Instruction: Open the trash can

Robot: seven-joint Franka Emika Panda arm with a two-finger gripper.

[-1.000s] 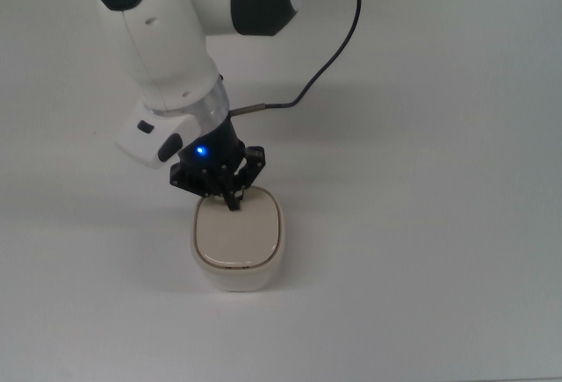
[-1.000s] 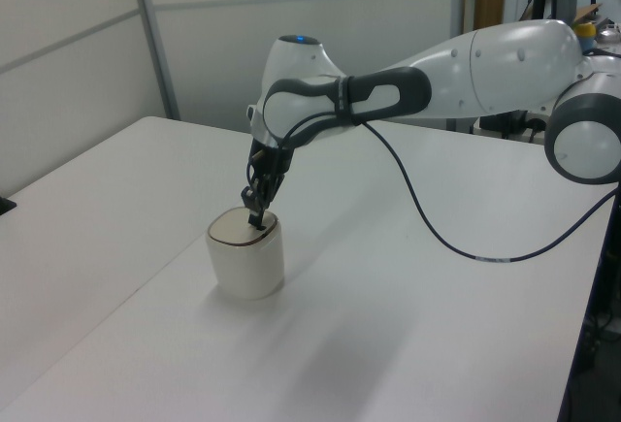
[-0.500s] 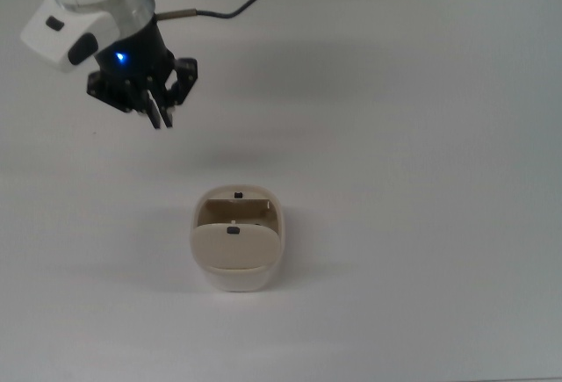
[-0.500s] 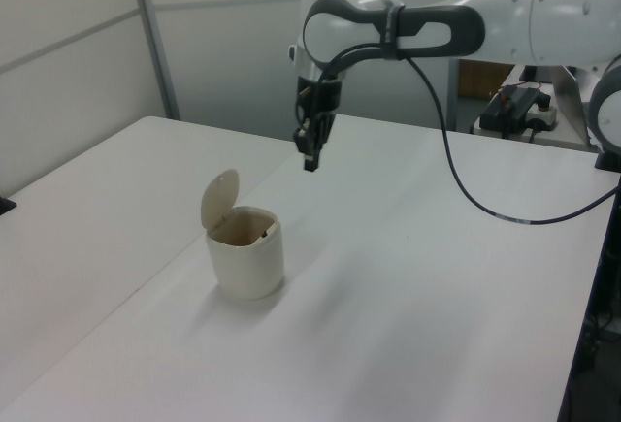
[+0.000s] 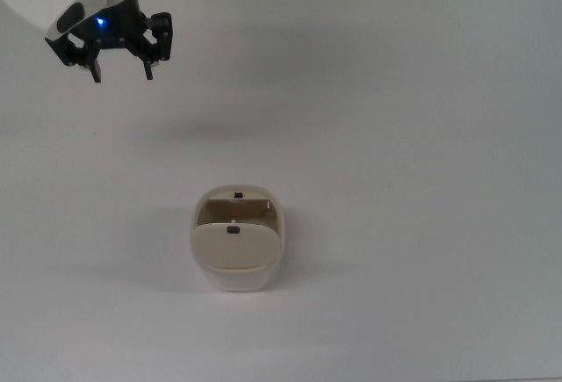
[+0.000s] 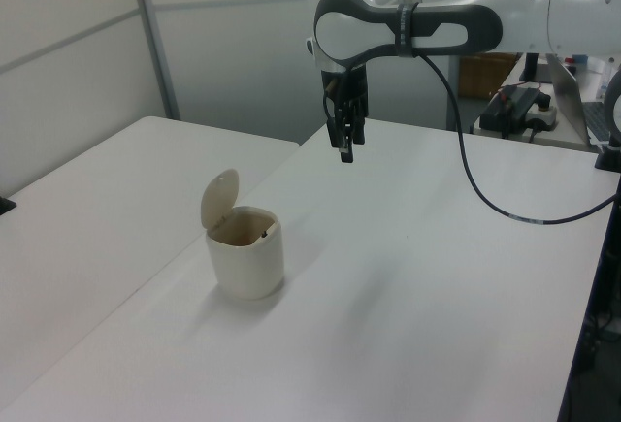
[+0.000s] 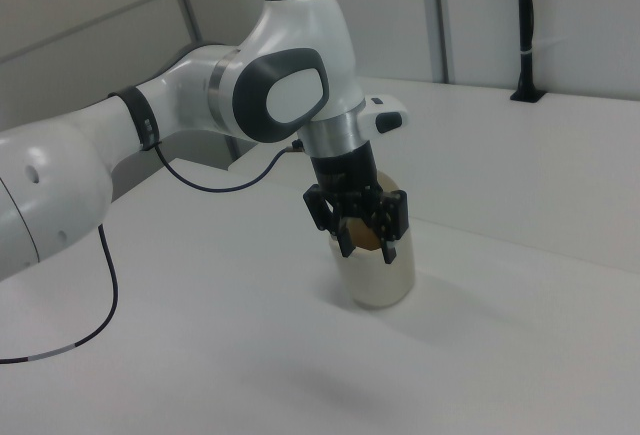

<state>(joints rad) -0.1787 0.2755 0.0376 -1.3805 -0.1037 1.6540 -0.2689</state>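
The cream trash can stands on the white table with its lid flipped upright and the inside showing. In the left view the lid rises on the left view's left of the can. My gripper hangs open and empty in the top view's upper left corner, far from the can and high above the table. From the left view the gripper floats up and to the right of the can. The right view puts the gripper in front of the can, partly hiding it.
The white table spreads around the can. A black cable loops from the arm over the table's far side. A black post stands at the table's back in the right view.
The lid popped up after the gripper left the can's button. The gripper rose, drifted farther from the can toward the top view's upper left, and its fingers spread apart.
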